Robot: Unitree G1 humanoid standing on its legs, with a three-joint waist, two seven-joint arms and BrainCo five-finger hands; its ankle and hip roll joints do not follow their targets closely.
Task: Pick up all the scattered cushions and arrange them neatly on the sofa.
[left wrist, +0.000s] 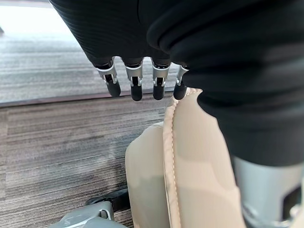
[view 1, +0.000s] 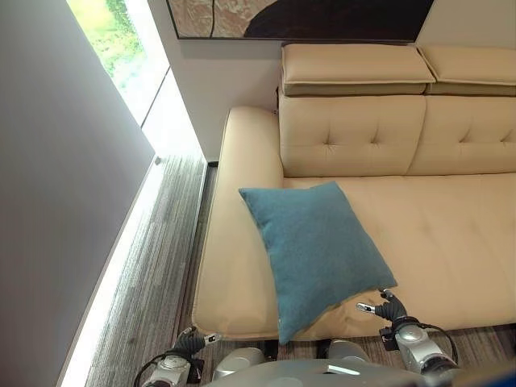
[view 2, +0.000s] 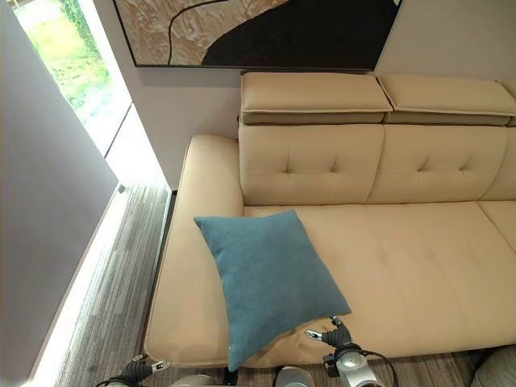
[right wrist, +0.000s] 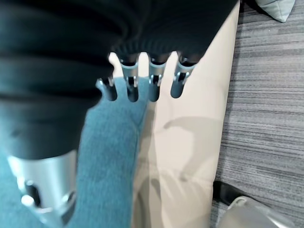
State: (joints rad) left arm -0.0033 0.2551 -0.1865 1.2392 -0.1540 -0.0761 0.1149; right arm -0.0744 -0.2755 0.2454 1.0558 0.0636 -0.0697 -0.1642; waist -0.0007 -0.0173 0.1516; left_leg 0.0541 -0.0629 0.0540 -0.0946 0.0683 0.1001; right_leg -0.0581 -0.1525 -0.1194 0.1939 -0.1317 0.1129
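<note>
Right wrist view: teal cushion (right wrist: 107, 156) under fingers (right wrist: 153, 90).

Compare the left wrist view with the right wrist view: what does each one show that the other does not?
The left wrist view has the left hand, fingers relaxed, above the sofa's stitched front corner. The right wrist view has the right hand, fingers relaxed and holding nothing, above the teal cushion, plus a grey cushion corner on the floor. Both share beige sofa and grey wood floor.

Matt woven-cloth teal cushion (view 1: 318, 254) on smooth, leather-like beige sofa (view 1: 451, 234).
</note>
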